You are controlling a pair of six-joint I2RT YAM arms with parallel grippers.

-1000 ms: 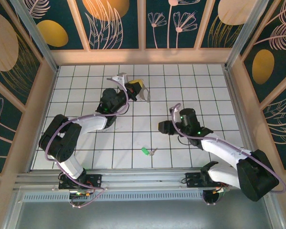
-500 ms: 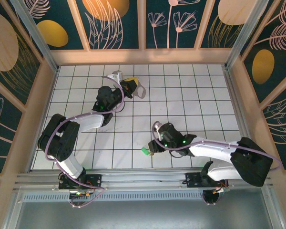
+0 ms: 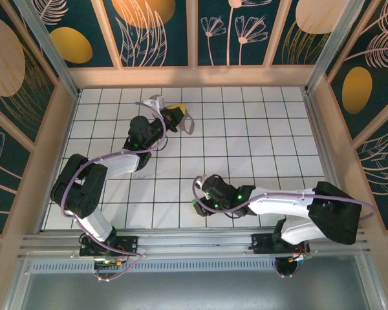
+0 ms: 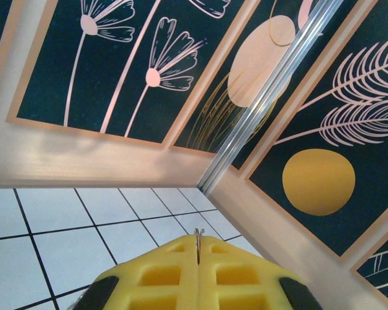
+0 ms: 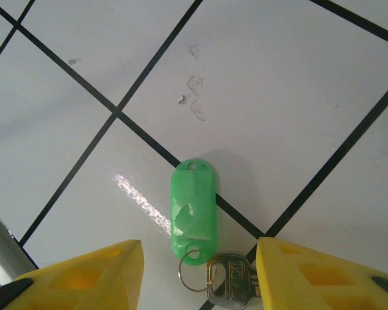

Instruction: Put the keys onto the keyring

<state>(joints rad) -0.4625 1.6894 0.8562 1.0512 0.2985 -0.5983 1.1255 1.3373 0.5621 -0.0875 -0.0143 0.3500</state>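
Silver metal key (image 5: pixel 229 284), glossy green plastic tag (image 5: pixel 194 206), smooth shiny tiles (image 5: pixel 278 84)

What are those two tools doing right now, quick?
Left tool: closed, pinching the keyring.
Right tool: open, fingers either side of the green-tagged key, not gripping it.

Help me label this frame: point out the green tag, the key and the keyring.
green tag (image 5: pixel 193 210), right wrist view, middle of its plastic body.
key (image 5: pixel 229 282), right wrist view, its silver head.
keyring (image 4: pixel 198 241), left wrist view, its thin upright edge.
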